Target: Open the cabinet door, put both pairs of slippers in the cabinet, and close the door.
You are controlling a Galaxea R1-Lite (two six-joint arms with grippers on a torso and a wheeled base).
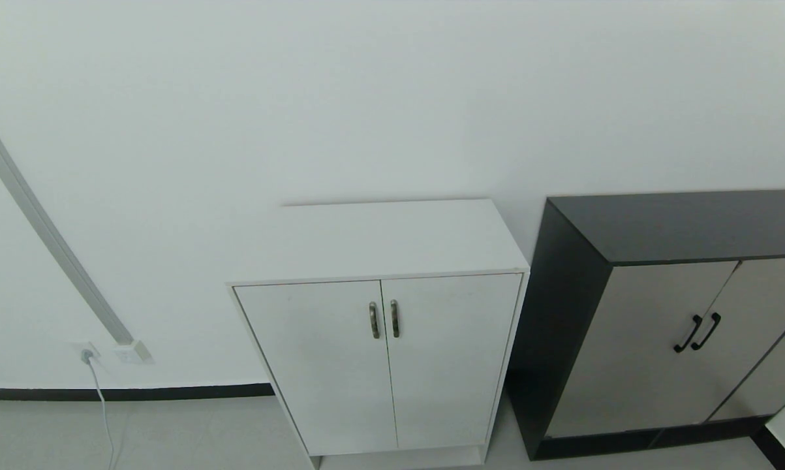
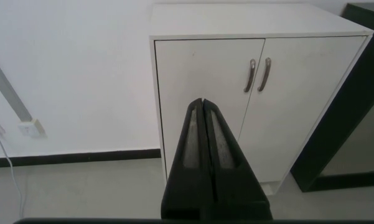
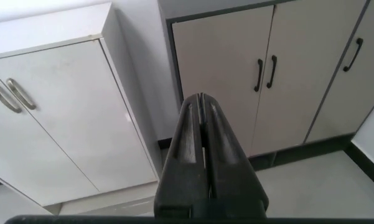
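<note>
A grey conduit (image 1: 46,235) slants down the white wall (image 1: 366,98) to a socket (image 1: 87,353) at lower left. At centre the white cabinet (image 1: 379,365) stands on the grey floor (image 1: 170,434), its 2 doors shut. A black cabinet (image 1: 660,339) stands just beside it at right. The left gripper (image 2: 203,102) and right gripper (image 3: 200,96) are each closed, holding nothing.

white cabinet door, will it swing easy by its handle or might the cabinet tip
The door looks flat and rigid, so it probably swings as one piece. Its slim metal handle looks smooth; a grip may slip. The cabinet sits against the wall, so tipping seems unlikely.
</note>
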